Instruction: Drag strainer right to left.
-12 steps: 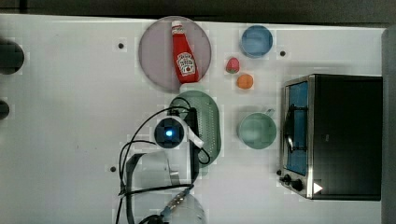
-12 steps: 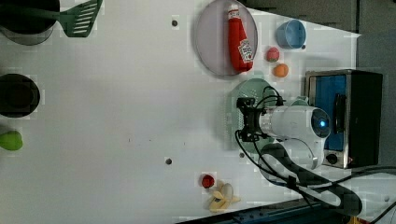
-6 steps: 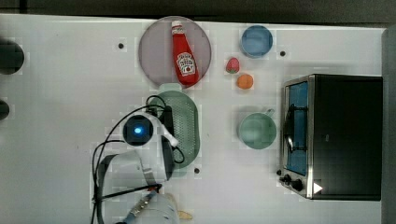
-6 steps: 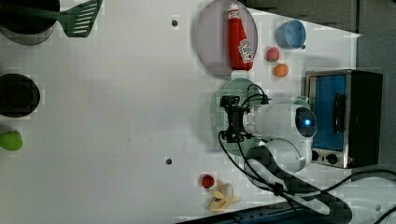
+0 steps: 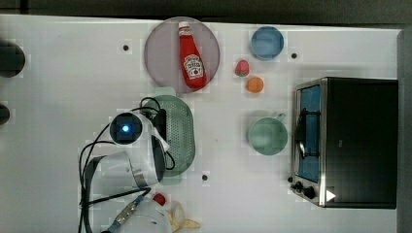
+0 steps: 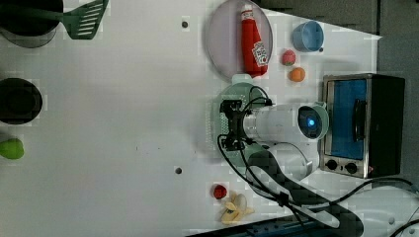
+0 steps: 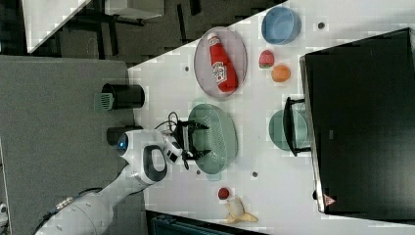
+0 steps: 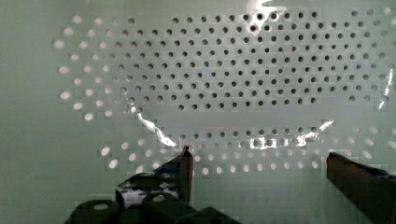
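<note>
Top view: the arm (image 5: 128, 162) came in from 7 o'clock and covered the left side of the strainer (image 5: 180, 131), which lay near the middle of the table (image 5: 63, 73), at 6 o'clock from the plate (image 5: 163, 51) holding the ketchup bottle (image 5: 191, 56). The green cup (image 5: 267, 136) sat at 3 o'clock from the strainer, beside the toaster oven (image 5: 357, 141). In the right view the gripper (image 7: 195, 139) reached into the strainer (image 7: 218, 139), its fingers (image 7: 198, 126) spread apart, released, grasping nothing. The wrist view showed the holed base (image 8: 224, 70) close behind both fingertips.
</note>
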Available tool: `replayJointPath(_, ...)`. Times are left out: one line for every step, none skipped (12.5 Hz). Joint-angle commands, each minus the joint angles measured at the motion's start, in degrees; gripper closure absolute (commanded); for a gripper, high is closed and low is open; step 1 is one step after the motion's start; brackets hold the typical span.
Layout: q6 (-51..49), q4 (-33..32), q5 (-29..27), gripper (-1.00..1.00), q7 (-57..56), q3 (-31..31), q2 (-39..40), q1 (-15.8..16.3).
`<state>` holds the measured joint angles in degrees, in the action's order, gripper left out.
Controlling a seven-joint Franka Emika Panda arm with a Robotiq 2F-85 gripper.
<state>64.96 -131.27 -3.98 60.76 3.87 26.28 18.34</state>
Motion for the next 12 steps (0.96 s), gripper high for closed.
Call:
replayJointPath(-0.5,2.8,-1.8,-1.00,4.2,-0.3,1.6,4.5)
replayJointPath(-0.9,3.7,-2.4,-1.00,4.7,-0.3,2.0,5.4)
replayJointPath(-1.4,4.6,-2.6,-1.00,5.2,-0.3,2.5,6.4)
replayJointPath(-1.9,5.5,-2.6,-1.00,5.6,-0.3,3.0,7.3)
replayJointPath(-2.4,6.5,-2.6,-1.00,6.4,-0.3,3.4,8.2)
replayJointPath(-2.8,7.4,-2.6,-1.00,7.5,-0.3,3.9,9.1)
replayJointPath(-3.2,8.4,-2.6,-1.00,9.4,-0.3,4.4,10.0)
replayJointPath(-3.6,9.4,-2.7,-1.00,10.8,-0.3,5.0,10.9)
replayJointPath(-3.6,10.6,-2.7,-1.00,12.0,-0.3,5.6,11.8)
replayJointPath(-3.8,11.7,-2.7,-1.00,13.0,-0.3,6.4,12.7)
replayJointPath(-4.1,13.0,-2.7,-1.00,13.8,-0.3,7.1,13.4)
replayJointPath(-4.5,14.3,-2.7,-1.00,14.2,-0.3,7.8,14.1)
